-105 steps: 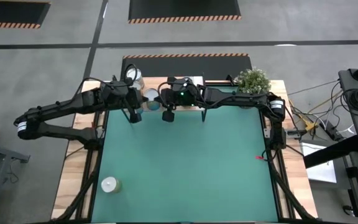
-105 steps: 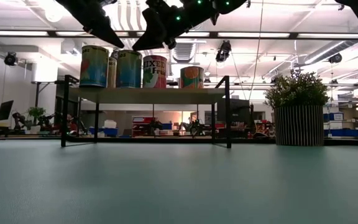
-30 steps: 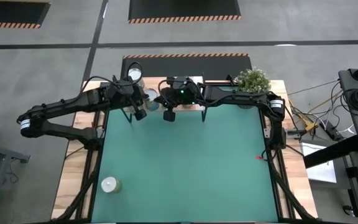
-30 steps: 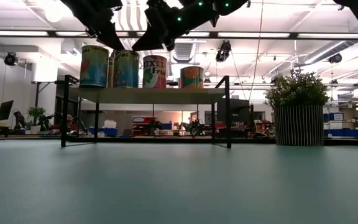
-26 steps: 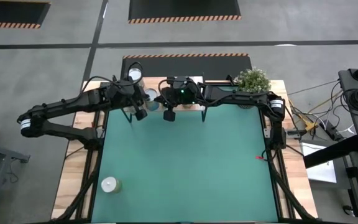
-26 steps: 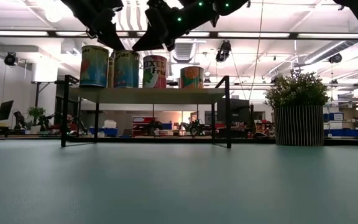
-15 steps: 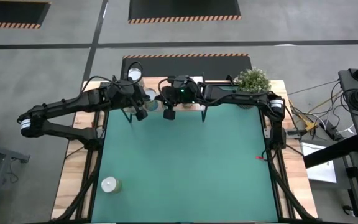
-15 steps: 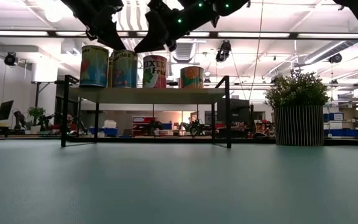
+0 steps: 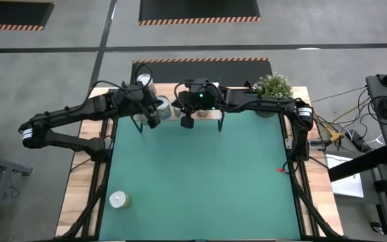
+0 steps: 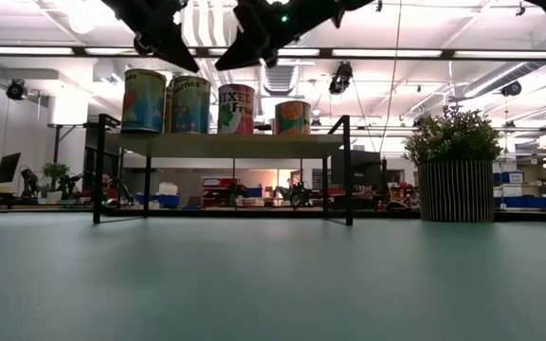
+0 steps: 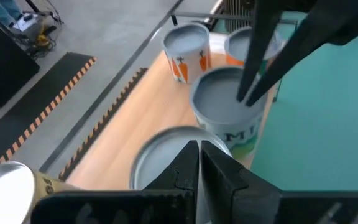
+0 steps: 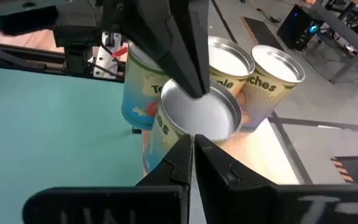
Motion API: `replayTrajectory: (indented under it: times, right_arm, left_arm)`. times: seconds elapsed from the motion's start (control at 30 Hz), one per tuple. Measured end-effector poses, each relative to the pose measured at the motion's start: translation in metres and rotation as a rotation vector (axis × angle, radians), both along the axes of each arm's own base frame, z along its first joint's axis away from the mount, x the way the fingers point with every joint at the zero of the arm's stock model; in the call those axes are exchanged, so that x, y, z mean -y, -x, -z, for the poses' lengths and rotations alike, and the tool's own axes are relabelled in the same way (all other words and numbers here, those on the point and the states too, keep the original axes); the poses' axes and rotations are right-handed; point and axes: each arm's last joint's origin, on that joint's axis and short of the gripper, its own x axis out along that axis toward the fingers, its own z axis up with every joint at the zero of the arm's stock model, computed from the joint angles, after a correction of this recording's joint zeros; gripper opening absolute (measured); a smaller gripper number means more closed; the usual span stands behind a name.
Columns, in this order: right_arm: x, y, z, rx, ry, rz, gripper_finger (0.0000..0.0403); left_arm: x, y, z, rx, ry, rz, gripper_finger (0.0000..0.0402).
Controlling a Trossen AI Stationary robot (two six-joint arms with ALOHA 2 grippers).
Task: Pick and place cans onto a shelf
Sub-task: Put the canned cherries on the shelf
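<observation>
Cans (image 10: 218,107) sit spread along most of the shelf (image 10: 226,144); one can (image 9: 117,199) waits on the table (image 9: 207,175). Left gripper (image 9: 154,122) and right gripper (image 9: 187,123) hover above, clenched, empty.

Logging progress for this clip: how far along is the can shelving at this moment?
Mostly done. At least four cans stand upright on the shelf. Nothing is in hand: the left gripper and right gripper hover shut and empty above the shelved cans. Left: one white-topped can stands alone near the green table's front left corner.
</observation>
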Motion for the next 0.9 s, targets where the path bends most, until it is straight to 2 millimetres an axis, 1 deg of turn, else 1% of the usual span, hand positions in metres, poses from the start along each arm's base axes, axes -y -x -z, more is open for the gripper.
replayTrajectory:
  times: [0.1, 0.2, 0.33, 0.5, 0.63, 0.9]
  right_arm:
    - [-0.002, 0.007, -0.006, -0.015, -0.004, -0.001, 0.0009]
    - [-0.004, 0.015, -0.013, -0.035, -0.010, 0.000, 0.0009]
    - [-0.007, 0.028, -0.025, -0.051, -0.022, 0.003, 0.0009]
    - [-0.012, 0.043, -0.035, -0.087, -0.032, 0.001, 0.0009]
    - [-0.015, 0.054, -0.044, -0.094, -0.041, 0.003, 0.0009]
    - [-0.021, 0.066, -0.057, -0.083, -0.037, -0.006, 0.0009]
  left_arm:
    - [-0.001, 0.001, -0.004, 0.000, -0.027, -0.016, 0.0000]
    - [-0.002, 0.000, -0.004, -0.010, -0.035, -0.019, 0.0000]
    - [-0.005, -0.006, 0.003, -0.039, -0.017, -0.030, 0.0000]
    - [-0.008, -0.015, 0.012, -0.077, 0.006, -0.038, 0.0000]
    - [-0.009, -0.019, 0.013, -0.075, 0.020, -0.048, 0.0000]
    - [-0.008, -0.017, 0.012, -0.051, 0.048, -0.071, 0.0000]
